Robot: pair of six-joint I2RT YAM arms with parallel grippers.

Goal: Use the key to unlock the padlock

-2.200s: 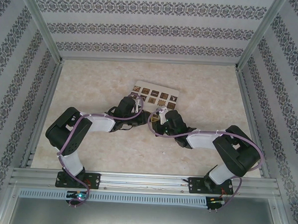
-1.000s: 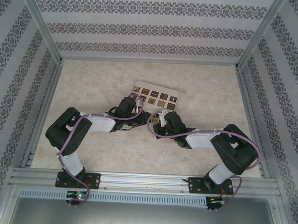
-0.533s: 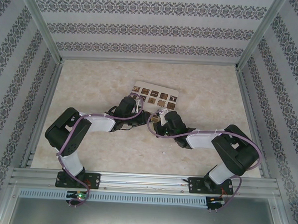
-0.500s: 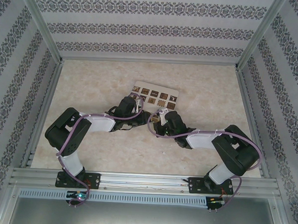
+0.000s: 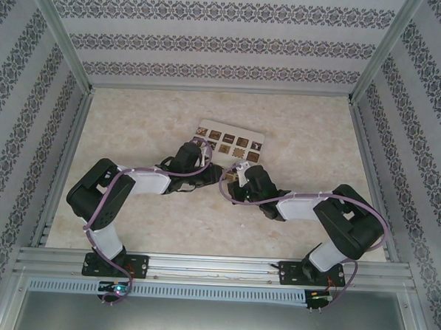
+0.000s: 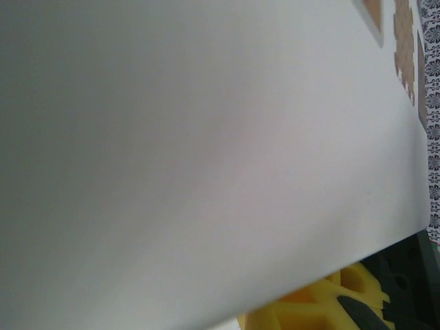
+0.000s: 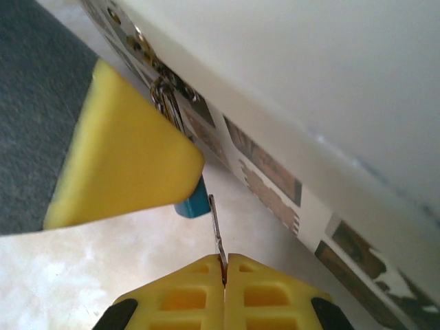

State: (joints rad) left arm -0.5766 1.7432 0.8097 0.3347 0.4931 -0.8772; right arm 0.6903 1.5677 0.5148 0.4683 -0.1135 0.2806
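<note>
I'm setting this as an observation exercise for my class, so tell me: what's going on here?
The right gripper is shut on the thin key, whose tip sits right at the small blue padlock. The padlock's shackle is hooked to the cream box and looks closed. A yellow finger, apparently the left gripper's, lies across the padlock's body. Whether the key is in the keyhole cannot be told.
</note>
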